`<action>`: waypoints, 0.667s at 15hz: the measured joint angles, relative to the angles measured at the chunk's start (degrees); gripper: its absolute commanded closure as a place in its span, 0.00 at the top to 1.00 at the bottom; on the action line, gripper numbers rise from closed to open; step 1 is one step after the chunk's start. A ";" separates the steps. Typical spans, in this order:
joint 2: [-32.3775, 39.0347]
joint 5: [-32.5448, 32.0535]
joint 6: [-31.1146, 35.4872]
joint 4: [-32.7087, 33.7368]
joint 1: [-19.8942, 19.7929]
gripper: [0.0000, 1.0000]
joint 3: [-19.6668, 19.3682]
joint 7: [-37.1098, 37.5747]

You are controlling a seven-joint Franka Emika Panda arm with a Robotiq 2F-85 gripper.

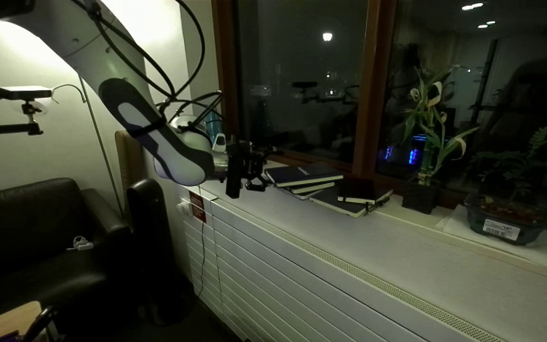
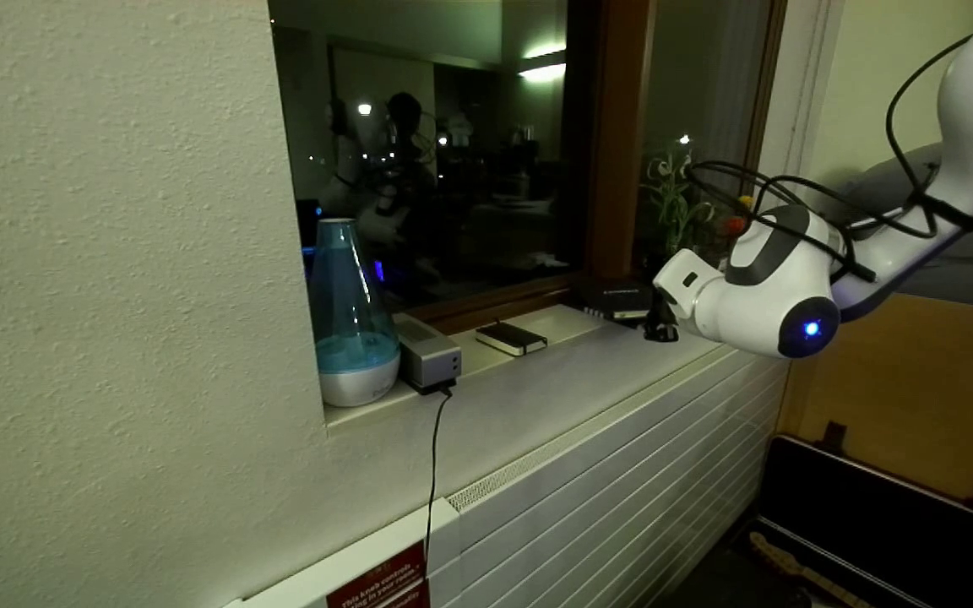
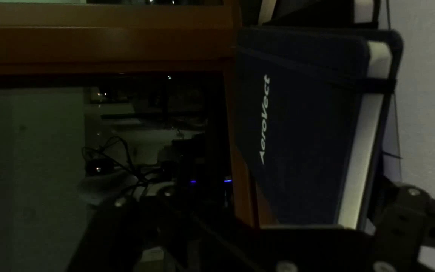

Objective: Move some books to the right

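Hovering with fingers (image 3: 408, 207) spread, beside the books (image 1: 304, 175).
With broad sill (image 1: 373, 247) between their edges and the grille (image 1: 373, 278).

In an exterior view, the camera faces the window (image 1: 297, 71) across the front edge of the sill (image 1: 397, 251); in an exterior view, along it from the corner by the humidifier (image 2: 357, 329). Both share the books (image 1: 304, 174). The wrist view sits sideways, near one.
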 measured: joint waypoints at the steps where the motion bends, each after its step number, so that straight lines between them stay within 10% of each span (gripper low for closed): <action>1: 0.26 -0.38 -0.70 0.01 0.00 0.74 0.06 0.00; 10: 1.77 -0.59 -2.93 0.04 -0.06 0.16 0.37 0.00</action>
